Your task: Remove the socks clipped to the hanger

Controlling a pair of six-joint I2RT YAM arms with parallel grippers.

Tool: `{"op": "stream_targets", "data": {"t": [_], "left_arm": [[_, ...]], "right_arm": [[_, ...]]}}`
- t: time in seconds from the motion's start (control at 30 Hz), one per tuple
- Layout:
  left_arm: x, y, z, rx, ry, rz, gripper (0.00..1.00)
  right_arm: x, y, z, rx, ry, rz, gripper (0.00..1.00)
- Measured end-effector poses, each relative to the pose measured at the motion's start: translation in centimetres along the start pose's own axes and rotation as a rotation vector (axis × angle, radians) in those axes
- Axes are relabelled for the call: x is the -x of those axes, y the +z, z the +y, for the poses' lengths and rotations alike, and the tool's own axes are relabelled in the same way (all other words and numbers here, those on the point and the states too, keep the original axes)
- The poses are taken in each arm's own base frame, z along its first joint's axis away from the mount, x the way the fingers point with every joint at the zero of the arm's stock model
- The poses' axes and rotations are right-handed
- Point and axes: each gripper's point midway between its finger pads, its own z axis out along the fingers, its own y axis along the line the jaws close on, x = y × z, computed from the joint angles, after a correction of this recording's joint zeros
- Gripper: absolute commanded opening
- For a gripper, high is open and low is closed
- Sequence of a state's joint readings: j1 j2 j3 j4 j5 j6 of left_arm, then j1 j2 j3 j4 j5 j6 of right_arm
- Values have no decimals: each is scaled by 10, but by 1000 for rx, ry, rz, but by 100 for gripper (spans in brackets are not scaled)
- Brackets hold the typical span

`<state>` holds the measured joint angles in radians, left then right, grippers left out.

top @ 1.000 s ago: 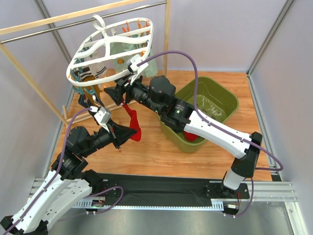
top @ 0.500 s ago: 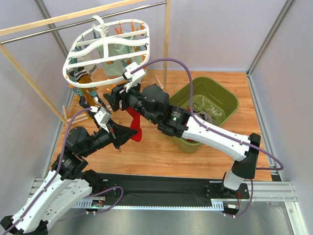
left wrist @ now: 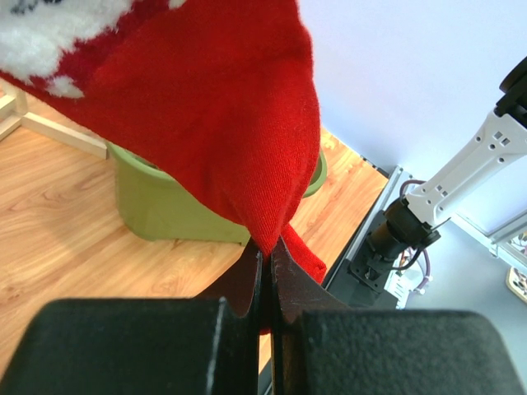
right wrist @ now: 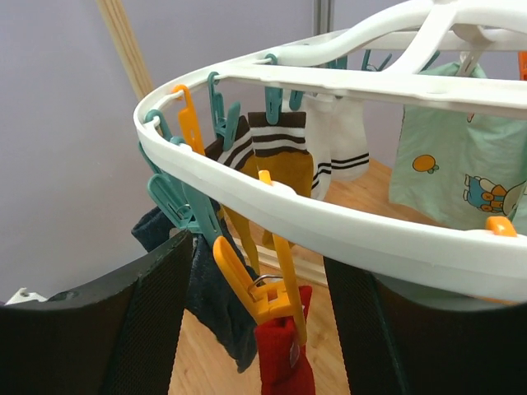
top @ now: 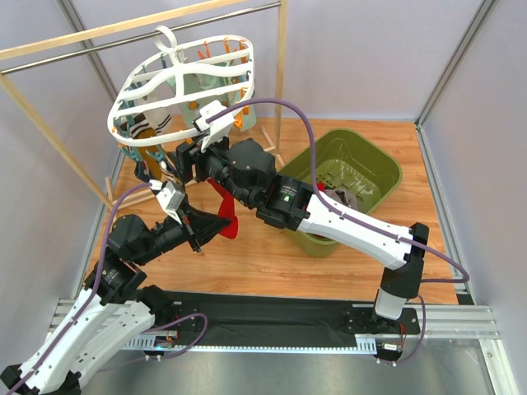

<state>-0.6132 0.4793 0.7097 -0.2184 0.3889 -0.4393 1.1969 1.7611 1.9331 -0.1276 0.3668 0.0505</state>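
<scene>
A: Any change just now?

B: Yes. A slight turn of the right gripper [top: 188,156] under the large white plastic oval drying frame [top: 177,78], at the upper left of the top view. Also wider jaws than a second ago, gripping nothing.

A: And in the right wrist view?

B: Open fingers on both sides of the orange plastic clip [right wrist: 262,288] at lower centre, not touching it. Clamped in that clip, the cuff of the red fabric sock [right wrist: 284,362].

A: Other end of the sock?

B: Pinched tight in the left gripper [left wrist: 265,263], same as before, toe between closed jaws at lower centre of the left wrist view. Hanging between clip and gripper, so not yet free.

A: Meaning for the task?

B: Probably lining up to squeeze the clip open. After that, likely a pull down and a drop into the olive green plastic tub [top: 391,177] at the right. Several striped and printed socks [right wrist: 342,144] left on the frame.
</scene>
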Motion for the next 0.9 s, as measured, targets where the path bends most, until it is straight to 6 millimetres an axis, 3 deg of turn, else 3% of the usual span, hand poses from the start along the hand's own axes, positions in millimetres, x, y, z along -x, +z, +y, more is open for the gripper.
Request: {"op": "stream_targets", "data": {"t": [0.33,0.4,0.5,0.7,0.9], "left_arm": [[0,0,-1,-4,1,-1,0],[0,0,-1,-5,1,0,0],[0,-1,-1,-4,1,-1,0],[0,-1,-1,-5,1,-1,0],[-1,0,-1,-4,0,1,0]], "right_arm": [[-7,2,0,0,-29,15,54],[-5,2,0,2,-30,8,40],[0,3,1,5,-28,-10,30],[2,5,1,5,-25,-32,0],[-6,6,1,4,-29,-25,0]]}}
